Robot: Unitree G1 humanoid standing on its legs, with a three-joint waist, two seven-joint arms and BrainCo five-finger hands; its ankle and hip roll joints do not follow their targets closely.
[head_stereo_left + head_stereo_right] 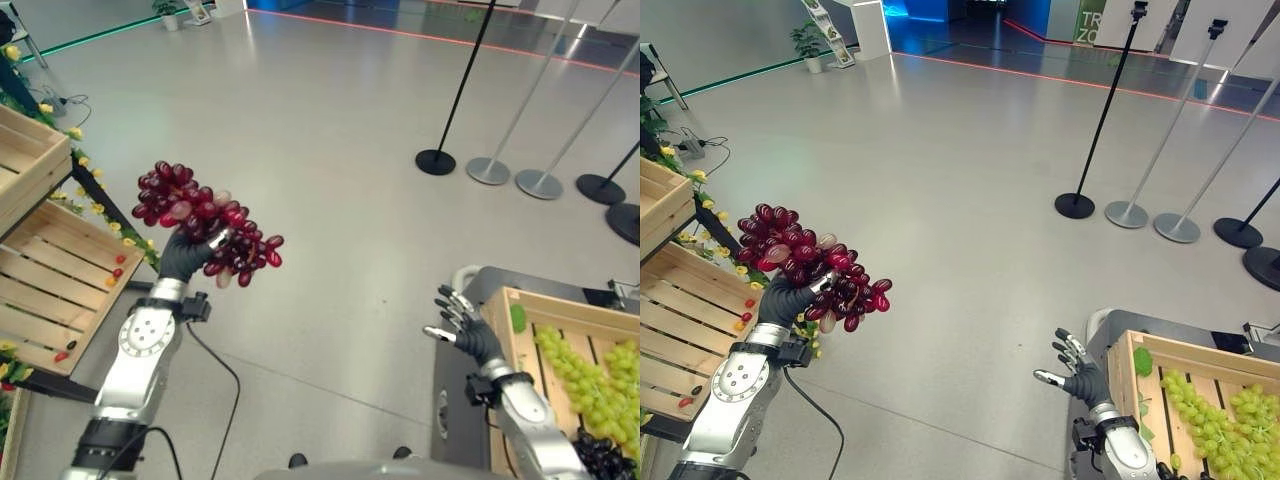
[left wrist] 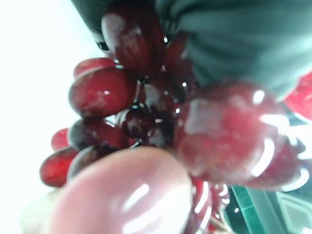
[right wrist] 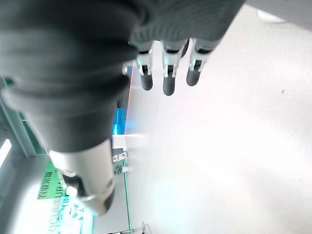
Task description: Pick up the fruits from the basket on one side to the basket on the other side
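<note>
Stand in large indoor hall, exhibition or showroom sort. Around me wide smooth grey floor, glossy. Ahead on my right, row of barrier posts on round bases. At far edge, glowing green and red strip lines in floor, potted plant, slanted display stand. At my left, wooden crates trimmed with yellow flowers; at my right, another wooden crate with green and black grapes: fruit-stall mock-up.

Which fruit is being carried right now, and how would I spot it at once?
Start at the wooden crate on the robot's left. Beside it, the left hand holds up a bunch of red grapes above the grey floor. The other grapes are green and black grapes lying in the right crate.
</note>
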